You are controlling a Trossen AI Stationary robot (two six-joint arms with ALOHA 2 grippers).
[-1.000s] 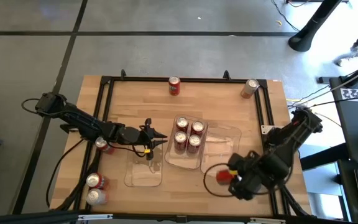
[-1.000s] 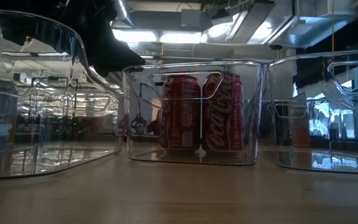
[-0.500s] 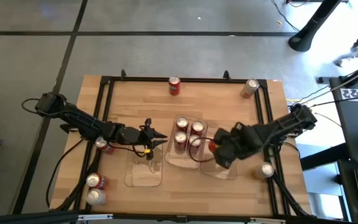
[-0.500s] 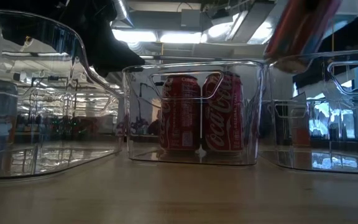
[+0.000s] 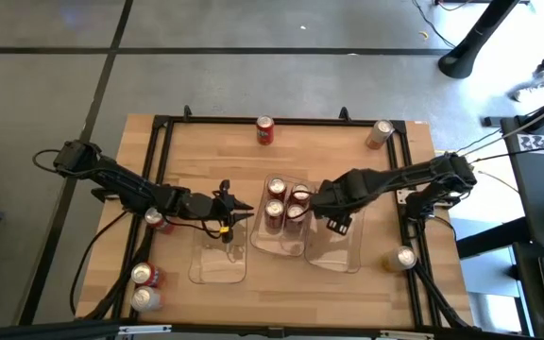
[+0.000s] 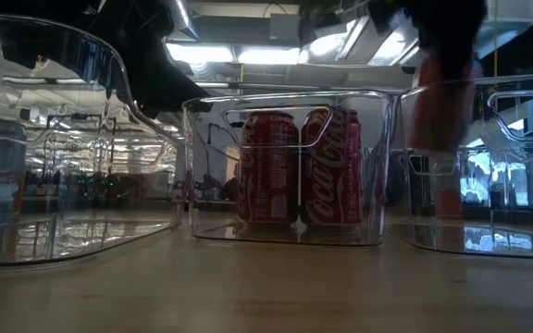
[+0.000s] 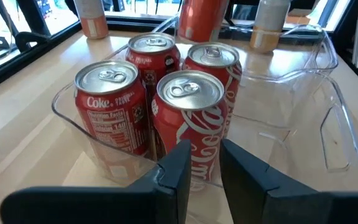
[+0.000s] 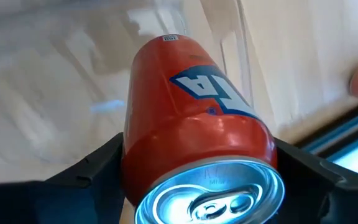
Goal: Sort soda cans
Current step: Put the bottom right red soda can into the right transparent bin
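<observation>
Bright ceiling lights [image 6: 248, 54] glare low; the moving arm there seems blurred.

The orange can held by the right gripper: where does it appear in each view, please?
High view: orange can mostly hidden under the right gripper, beside the tray of four Coke cans.
Low view: blurred orange shape, upper right, above the right tray.
Left wrist view: top centre, behind the Coke cans.
Right wrist view: centre, between the fingers.
Shared landmark: the four Coke cans, not seen in the right wrist view.
</observation>
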